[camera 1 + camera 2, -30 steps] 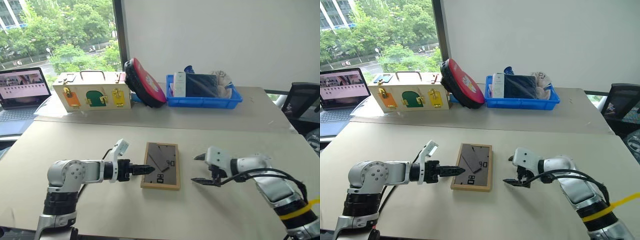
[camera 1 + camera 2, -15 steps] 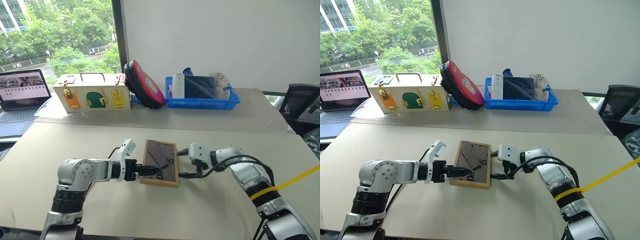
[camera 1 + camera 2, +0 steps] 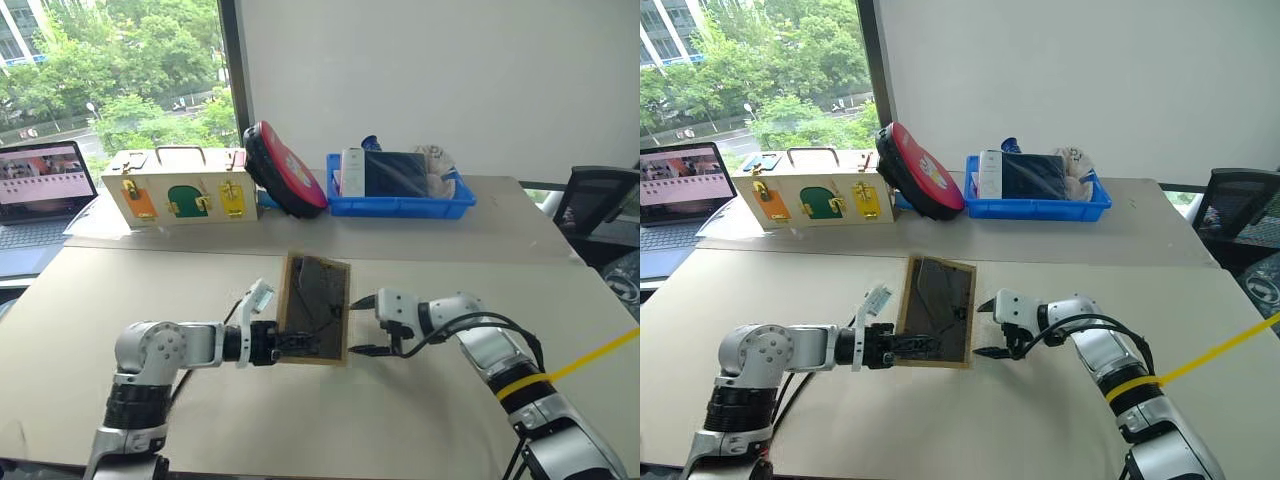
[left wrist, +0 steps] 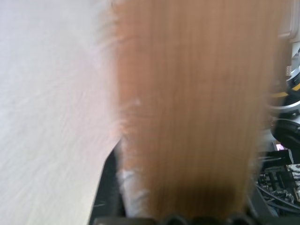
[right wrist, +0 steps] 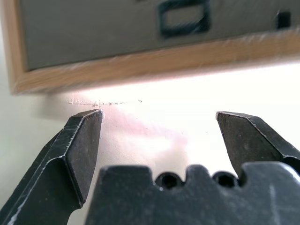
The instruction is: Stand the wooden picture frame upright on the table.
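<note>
The wooden picture frame [image 3: 316, 309] is a small rectangle of light wood around a dark grey panel. It is raised off the table [image 3: 420, 420] on its near edge, tilted up so its dark face looks toward the camera, near the middle of the beige surface between the two arms. Faint lines cross the dark panel; what they are is hard to make out. In the right wrist view the frame's wooden rim [image 5: 140, 61] runs across above the fingers, with a dark rectangular mark on the grey board behind it, and part of the frame is cut off at the picture's edge.

The left tool [image 3: 290, 343] is closed on the frame's near left corner, its fingertips lost against the dark panel. The left wrist view gives a blurred broad band of wood grain right up against the camera, so the fingers there cannot be made out.

The right tool [image 3: 365, 325] sits just beside the frame's right edge with its two black fingers [image 5: 79, 140] spread apart and nothing between them; whether a fingertip touches the rim cannot be told.

At the far side stand a cream wooden box with coloured doors [image 3: 183, 187], a red and black round object [image 3: 285, 170] and a blue tray [image 3: 400, 200] whose contents are too small to tell.
</note>
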Robot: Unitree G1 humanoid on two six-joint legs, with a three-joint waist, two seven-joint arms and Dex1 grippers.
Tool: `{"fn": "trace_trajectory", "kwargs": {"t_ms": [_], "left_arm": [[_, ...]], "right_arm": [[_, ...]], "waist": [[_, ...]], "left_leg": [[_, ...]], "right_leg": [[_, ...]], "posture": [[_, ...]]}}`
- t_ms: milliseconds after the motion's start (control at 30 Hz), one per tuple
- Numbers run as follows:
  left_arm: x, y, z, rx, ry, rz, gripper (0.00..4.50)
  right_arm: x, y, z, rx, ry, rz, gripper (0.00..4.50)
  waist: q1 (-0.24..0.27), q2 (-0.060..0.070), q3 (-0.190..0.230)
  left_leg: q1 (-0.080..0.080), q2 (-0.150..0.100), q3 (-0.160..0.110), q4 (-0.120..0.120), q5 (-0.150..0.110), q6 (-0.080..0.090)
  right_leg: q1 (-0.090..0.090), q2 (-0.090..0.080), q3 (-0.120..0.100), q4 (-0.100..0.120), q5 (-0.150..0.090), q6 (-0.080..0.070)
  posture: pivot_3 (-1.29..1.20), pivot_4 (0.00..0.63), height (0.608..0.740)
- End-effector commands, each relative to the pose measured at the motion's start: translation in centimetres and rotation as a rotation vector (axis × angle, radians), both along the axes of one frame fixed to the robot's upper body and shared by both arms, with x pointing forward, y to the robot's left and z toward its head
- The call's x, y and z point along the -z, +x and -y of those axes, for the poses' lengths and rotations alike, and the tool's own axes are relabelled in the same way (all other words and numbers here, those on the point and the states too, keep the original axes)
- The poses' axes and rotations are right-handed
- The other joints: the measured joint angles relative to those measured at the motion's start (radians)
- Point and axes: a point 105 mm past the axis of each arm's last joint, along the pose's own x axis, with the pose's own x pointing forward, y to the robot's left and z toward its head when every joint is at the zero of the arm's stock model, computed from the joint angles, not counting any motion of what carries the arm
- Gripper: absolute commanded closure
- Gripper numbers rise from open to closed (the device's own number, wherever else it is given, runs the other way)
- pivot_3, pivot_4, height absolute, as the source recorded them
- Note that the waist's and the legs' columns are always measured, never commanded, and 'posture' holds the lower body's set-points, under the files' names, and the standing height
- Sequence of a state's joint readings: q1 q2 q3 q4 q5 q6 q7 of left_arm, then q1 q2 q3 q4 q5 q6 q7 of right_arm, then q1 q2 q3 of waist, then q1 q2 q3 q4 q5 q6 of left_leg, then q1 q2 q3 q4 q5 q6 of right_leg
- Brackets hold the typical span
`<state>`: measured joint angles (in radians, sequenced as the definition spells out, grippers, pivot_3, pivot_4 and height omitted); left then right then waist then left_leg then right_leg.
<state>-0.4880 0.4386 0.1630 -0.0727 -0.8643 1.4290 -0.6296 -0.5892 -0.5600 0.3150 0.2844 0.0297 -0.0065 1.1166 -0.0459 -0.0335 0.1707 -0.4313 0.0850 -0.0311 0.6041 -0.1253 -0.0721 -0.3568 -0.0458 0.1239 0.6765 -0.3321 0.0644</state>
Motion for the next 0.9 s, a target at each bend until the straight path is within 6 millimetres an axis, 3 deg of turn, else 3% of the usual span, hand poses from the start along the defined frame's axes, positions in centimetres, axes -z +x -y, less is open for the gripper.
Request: {"fn": "trace_trajectory", "kwargs": {"t_ms": [33, 133, 233, 300, 400, 533, 733, 900], "left_arm": [[-2.5, 1.0, -1.2, -0.034, -0.054, 0.088, 3.79], [-3.4, 0.9, -0.9, -0.008, -0.089, 0.108, 3.79], [-3.6, 0.7, -0.4, 0.019, -0.094, 0.117, 3.79], [-3.5, 0.6, 0.2, 0.039, -0.092, 0.114, 3.79], [-3.5, 0.2, 1.6, 0.093, -0.106, 0.11, 3.79], [-3.7, -0.4, 3.0, 0.164, -0.123, 0.103, 3.79], [-4.0, -0.6, 4.1, 0.205, -0.123, 0.104, 3.79], [-4.1, -0.6, 4.3, 0.21, -0.122, 0.105, 3.79]], "right_arm": [[-3.4, -0.1, 2.8, 0.101, 0.101, -0.088, 0.0], [-6.3, -1.5, 4.1, 0.107, 0.187, -0.224, 0.0], [-9.1, -2.9, 3.8, 0.078, 0.275, -0.308, 0.0], [-10.4, -2.6, 2.8, 0.092, 0.299, -0.299, 0.0], [-12.1, -3.0, -0.3, 0.025, 0.358, -0.312, 0.0], [-12.0, -2.2, -2.6, 0.02, 0.352, -0.308, 0.0], [-10.7, -1.0, -3.4, 0.043, 0.3, -0.301, 0.0], [-11.0, -2.1, -4.4, -0.052, 0.332, -0.323, 0.0]], "waist": [[0.006, 0.0, 0.001], [0.013, 0.001, 0.002], [0.016, 0.001, 0.003], [0.008, 0.001, 0.003], [0.0, 0.001, 0.003], [0.003, 0.0, 0.003], [0.011, 0.0, 0.004], [0.008, 0.001, 0.004]], "left_leg": [[-0.002, 0.0, 0.0, 0.0, 0.0, 0.0], [-0.011, -0.001, 0.0, 0.0, 0.0, 0.0], [-0.015, -0.001, 0.0, -0.002, 0.0, 0.0], [-0.014, 0.0, 0.0, -0.005, 0.0, 0.0], [-0.014, 0.0, 0.0, -0.006, 0.0, 0.0], [-0.015, 0.0, 0.0, -0.006, 0.0, 0.0], [-0.017, -0.001, 0.0, -0.006, 0.0, 0.0], [-0.017, -0.001, 0.0, -0.006, 0.0, 0.0]], "right_leg": [[-0.001, 0.0, 0.0, 0.0, 0.0, -0.001], [-0.009, -0.001, 0.0, -0.002, 0.002, -0.003], [-0.013, 0.0, 0.0, -0.003, 0.002, -0.003], [-0.014, 0.0, 0.0, -0.004, 0.002, -0.003], [-0.015, 0.0, 0.0, -0.004, 0.003, -0.004], [-0.015, 0.0, 0.0, -0.005, 0.003, -0.003], [-0.016, 0.0, 0.0, -0.006, 0.003, -0.003], [-0.017, 0.0, 0.0, -0.005, 0.003, -0.004]], "posture": [[0.0, 0.15, 0.717], [0.0, 0.15, 0.717], [0.0, 0.15, 0.717], [0.0, 0.15, 0.717], [0.0, 0.15, 0.717], [0.0, 0.15, 0.717], [0.0, 0.15, 0.717], [0.0, 0.15, 0.717]]}}
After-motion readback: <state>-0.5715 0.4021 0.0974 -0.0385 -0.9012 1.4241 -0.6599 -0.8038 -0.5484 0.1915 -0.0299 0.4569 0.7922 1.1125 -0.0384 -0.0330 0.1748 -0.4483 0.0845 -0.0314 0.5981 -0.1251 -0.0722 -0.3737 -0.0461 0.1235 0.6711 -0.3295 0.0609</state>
